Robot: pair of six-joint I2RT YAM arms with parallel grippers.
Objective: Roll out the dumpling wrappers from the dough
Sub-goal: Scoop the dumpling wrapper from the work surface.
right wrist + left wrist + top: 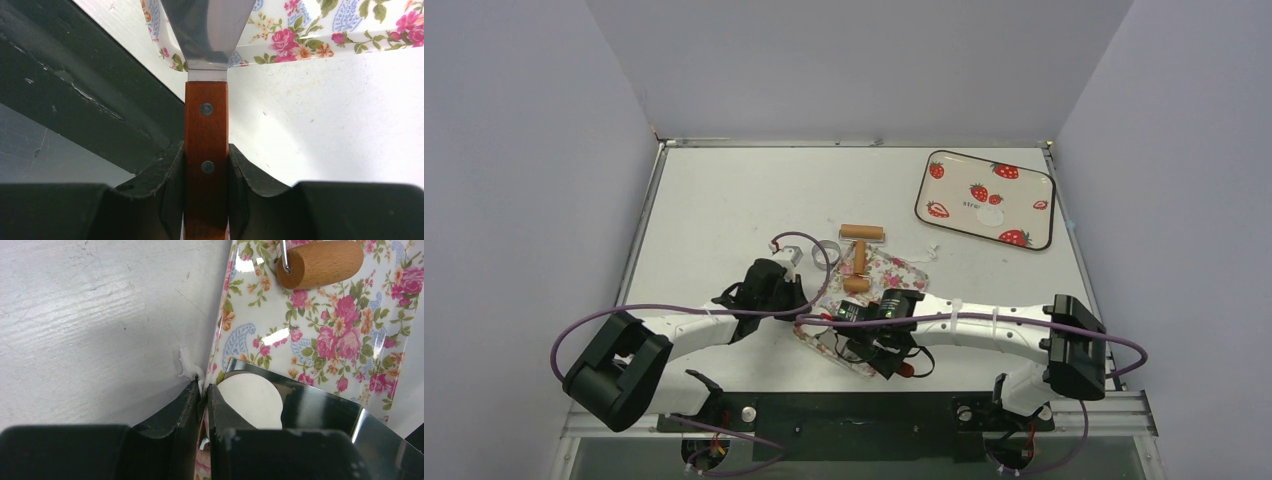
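A thin white round dumpling wrapper (252, 400) lies on the shiny spatula blade (325, 410) over the floral tray (310, 335). My left gripper (204, 386) is shut on that tray's left rim. A small scrap of dough (186, 365) sticks to the table just outside the rim. My right gripper (206, 147) is shut on the spatula's red-brown handle (206, 120), and the blade (207, 30) reaches over the floral tray (310, 30). In the top view both grippers, left (809, 305) and right (874, 345), meet at the tray's near end. Another wrapper (991, 215) lies on the strawberry tray (944, 205).
The brown wooden roller (860, 250) lies across the far end of the floral tray (899, 270), and its end (320, 262) shows in the left wrist view. The strawberry tray sits at the back right. Purple cables loop over both arms.
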